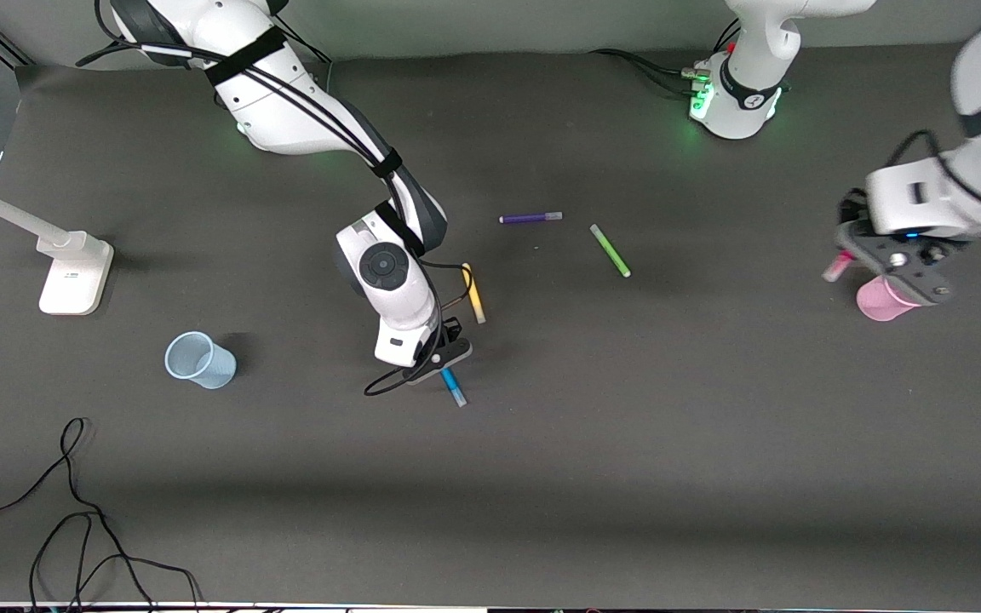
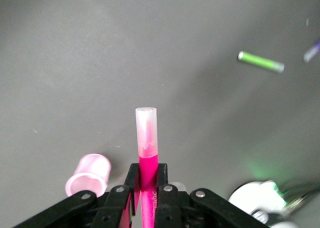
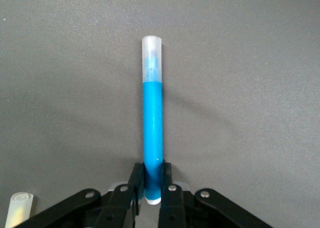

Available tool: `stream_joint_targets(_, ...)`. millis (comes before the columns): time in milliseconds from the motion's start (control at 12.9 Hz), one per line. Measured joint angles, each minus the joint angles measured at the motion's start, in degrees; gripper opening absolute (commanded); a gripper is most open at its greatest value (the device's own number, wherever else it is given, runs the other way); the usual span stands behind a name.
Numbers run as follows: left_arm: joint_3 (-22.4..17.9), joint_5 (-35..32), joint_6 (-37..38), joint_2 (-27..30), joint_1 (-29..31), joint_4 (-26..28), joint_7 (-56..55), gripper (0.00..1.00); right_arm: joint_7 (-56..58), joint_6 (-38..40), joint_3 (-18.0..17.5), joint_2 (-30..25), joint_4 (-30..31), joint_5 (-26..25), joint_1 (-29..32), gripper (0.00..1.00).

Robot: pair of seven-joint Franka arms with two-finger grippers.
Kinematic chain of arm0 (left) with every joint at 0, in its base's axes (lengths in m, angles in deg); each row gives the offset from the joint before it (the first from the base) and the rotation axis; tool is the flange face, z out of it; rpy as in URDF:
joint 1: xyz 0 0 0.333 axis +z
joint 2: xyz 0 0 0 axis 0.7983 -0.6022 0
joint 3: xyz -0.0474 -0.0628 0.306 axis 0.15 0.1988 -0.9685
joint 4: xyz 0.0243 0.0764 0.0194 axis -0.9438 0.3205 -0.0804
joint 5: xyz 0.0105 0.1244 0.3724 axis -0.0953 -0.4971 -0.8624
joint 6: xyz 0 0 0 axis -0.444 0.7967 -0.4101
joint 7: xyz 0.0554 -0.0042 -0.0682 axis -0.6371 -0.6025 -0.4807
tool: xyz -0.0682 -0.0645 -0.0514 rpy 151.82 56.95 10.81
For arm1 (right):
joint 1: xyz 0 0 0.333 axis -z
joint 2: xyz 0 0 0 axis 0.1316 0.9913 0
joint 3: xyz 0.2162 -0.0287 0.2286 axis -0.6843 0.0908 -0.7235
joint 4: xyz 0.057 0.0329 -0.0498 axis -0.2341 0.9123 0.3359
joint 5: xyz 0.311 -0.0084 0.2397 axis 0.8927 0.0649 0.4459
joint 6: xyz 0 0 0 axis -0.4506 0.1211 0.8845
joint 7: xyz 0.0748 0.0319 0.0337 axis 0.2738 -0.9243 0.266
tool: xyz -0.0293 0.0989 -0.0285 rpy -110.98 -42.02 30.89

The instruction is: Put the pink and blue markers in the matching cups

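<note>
My right gripper [image 3: 152, 180] is low over the middle of the table, shut on the end of the blue marker [image 3: 152, 118], which lies on the mat [image 1: 454, 387]. The pale blue cup [image 1: 199, 359] stands upright toward the right arm's end, apart from that gripper. At the left arm's end, my left gripper [image 2: 147, 175] is shut on the pink marker [image 2: 147, 138], whose pale cap sticks out past the fingers. It hangs above the table beside the pink cup [image 2: 90, 174]. In the front view the pink marker [image 1: 837, 267] shows just above the pink cup [image 1: 882, 300].
A yellow pen [image 1: 474, 293] lies close beside the right wrist. A purple pen [image 1: 530, 218] and a green pen [image 1: 610, 249] lie farther from the front camera, mid-table. A white stand [image 1: 73, 272] and loose black cables [image 1: 73, 511] are at the right arm's end.
</note>
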Motion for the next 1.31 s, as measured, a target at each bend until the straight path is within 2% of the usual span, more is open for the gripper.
stream_joint_targets(232,-0.08,3.41,-2.62,-0.12,8.09,1.56,16.85,0.00,0.00,0.00,0.03,0.02,-0.13,0.00,0.08,0.00)
stream_joint_targets(387,-0.15,8.21,-5.88,-0.67,14.32,4.78,28.90,0.00,0.00,1.40,0.16,-0.13,-0.99,0.00,0.23,0.00)
stream_joint_targets(541,-0.21,13.24,-8.82,-2.20,20.04,8.60,40.34,0.00,0.00,8.81,0.44,-2.09,-3.66,0.00,0.35,0.00)
stream_joint_targets(851,-0.20,20.14,-11.34,-6.98,27.59,12.36,57.54,0.00,0.00,26.20,1.28,-11.61,-8.43,0.00,1.11,0.00)
stream_joint_targets(1083,-0.16,23.16,-11.85,-9.09,31.10,13.34,67.67,0.00,0.00,33.80,2.70,-18.10,-9.17,0.00,2.41,0.00)
stream_joint_targets(1315,-0.14,26.05,-13.06,-11.54,33.25,13.57,75.83,0.00,1.95,40.73,7.26,-23.59,-9.39,-0.03,3.08,0.00)
